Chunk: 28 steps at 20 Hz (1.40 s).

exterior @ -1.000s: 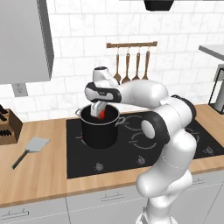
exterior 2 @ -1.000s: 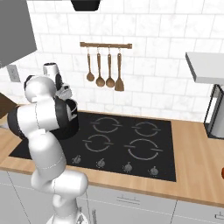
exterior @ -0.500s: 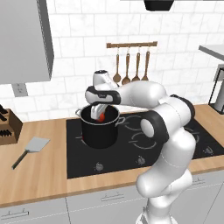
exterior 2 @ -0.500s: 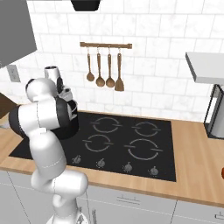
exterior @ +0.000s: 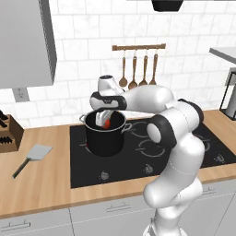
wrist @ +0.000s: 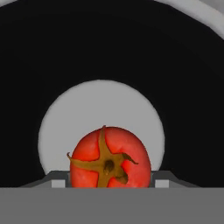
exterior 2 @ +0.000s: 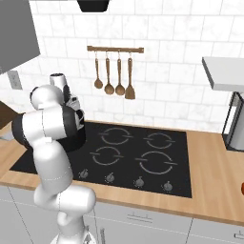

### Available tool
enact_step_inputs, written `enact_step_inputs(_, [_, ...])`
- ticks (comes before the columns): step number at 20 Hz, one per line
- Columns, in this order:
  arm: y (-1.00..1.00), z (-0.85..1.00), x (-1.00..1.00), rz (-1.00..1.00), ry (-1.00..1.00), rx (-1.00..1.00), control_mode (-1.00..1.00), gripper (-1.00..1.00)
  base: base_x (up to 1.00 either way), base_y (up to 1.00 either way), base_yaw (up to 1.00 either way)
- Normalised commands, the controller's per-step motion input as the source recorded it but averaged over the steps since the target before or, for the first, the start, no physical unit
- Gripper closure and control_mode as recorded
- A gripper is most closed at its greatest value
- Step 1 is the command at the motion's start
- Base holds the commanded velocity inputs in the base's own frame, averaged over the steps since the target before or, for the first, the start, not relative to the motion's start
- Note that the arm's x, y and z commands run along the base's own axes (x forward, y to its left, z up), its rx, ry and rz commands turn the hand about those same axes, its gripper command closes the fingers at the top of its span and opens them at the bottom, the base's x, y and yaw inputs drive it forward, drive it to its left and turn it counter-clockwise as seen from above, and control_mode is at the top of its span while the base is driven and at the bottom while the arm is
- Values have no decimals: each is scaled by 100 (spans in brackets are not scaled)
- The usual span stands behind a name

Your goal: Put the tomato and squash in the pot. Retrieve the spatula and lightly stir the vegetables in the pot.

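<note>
Above the black pot (exterior: 106,138), a round red tomato (wrist: 109,158) with brown stem.

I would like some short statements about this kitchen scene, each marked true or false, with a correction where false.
1. The small red tomato sits between the gripper fingers above the tall black pot. True.
2. The pot stands on the wooden counter. False: it stands on the black cooktop.
3. The grey flat-bladed spatula lies on the counter left of the cooktop. True.
4. The spatula is already in the pot. False: it lies on the counter.
5. Brown wooden utensils hang on a wall rail. True.
</note>
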Motion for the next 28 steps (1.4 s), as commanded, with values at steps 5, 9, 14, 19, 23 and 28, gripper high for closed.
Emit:
enact_step_inputs(5, [0,-10,4,0,0,0,-100,100,0,0,0])
enact_step_inputs(9, [0,-8,3,0,0,0,-100,100,0,0,0])
enact_step_inputs(14, [0,-1,1,0,0,0,-100,-100,0,0,0])
enact_step_inputs(19, [0,0,0,0,0,0,-100,-100,0,0,0])
enact_step_inputs(23, [0,0,0,0,0,0,-100,-100,0,0,0])
enact_step_inputs(28, [0,5,0,0,0,0,-100,-100,0,0,0])
